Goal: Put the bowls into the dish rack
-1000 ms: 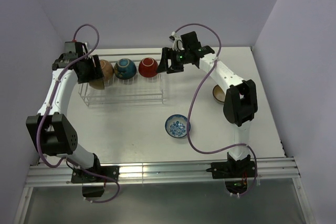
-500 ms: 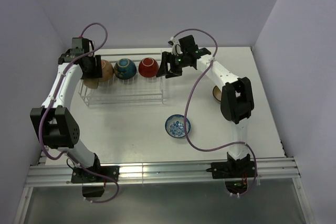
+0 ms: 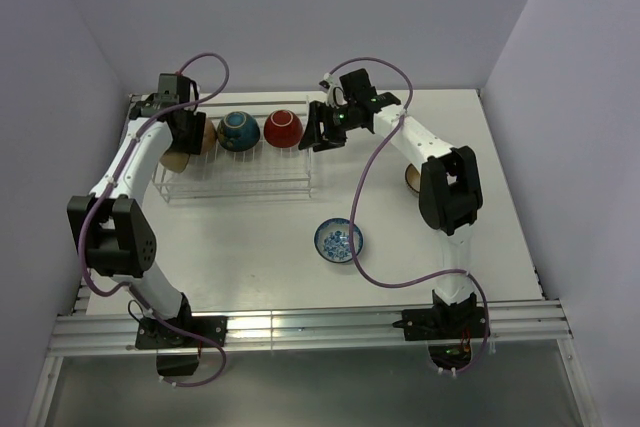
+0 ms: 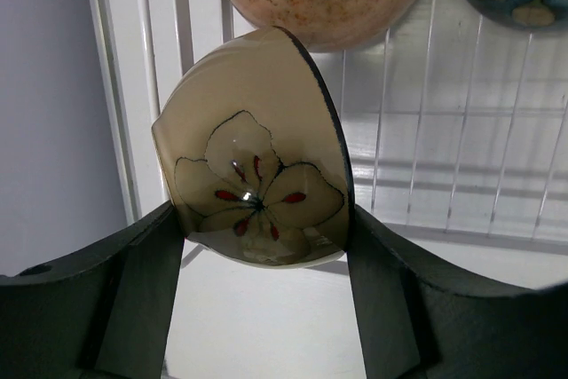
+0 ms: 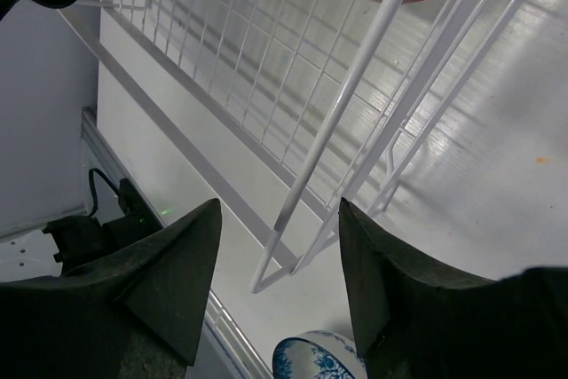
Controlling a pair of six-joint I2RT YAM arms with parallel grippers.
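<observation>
Placing step. Left gripper (image 4: pixel 260 237) fingers clamp flower-painted bowl (image 4: pixel 257 175), tipped on edge, at dish rack (image 3: pixel 240 175) left end. Right gripper (image 5: pixel 280 219) fingers apart, empty, at rack right end. Next: lower, seat, release.

Bright, even light from above casts only faint, soft shadows. The white tabletop (image 3: pixel 250 247) shows streaky glare in the right wrist view, and a small highlight sits on the glazed bowl (image 4: pixel 257 175).
</observation>
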